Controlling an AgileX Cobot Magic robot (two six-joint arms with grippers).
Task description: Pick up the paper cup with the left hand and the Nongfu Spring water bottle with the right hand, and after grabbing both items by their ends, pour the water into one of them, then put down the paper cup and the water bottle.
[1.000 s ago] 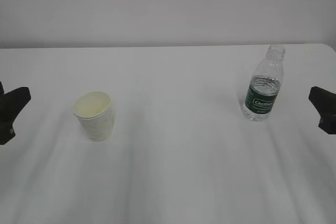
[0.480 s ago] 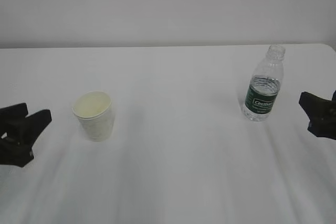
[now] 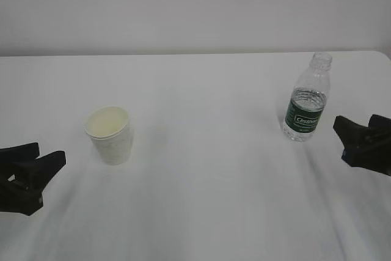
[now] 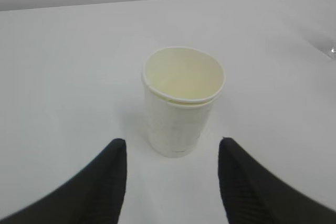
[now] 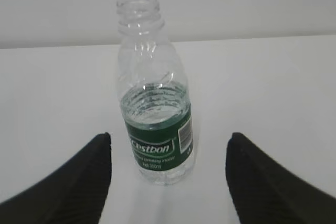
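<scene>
Cup (image 4: 182, 100) stands upright just beyond the left pincer (image 4: 172, 153); bottle (image 5: 156, 95) upright beyond the right pincer (image 5: 168, 148). Both gape wide, empty.

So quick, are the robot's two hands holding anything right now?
Left tool: open, holding nothing; the paper cup stands ahead.
Right tool: open, holding nothing; the water bottle stands ahead.

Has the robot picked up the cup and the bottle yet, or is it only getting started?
Only getting started. Nothing is done: the paper cup and the water bottle both stand upright on the table, untouched. Right now the left gripper faces the cup and the right gripper faces the bottle, jaws open and empty. Grabbing, pouring and putting both down are all left.
</scene>
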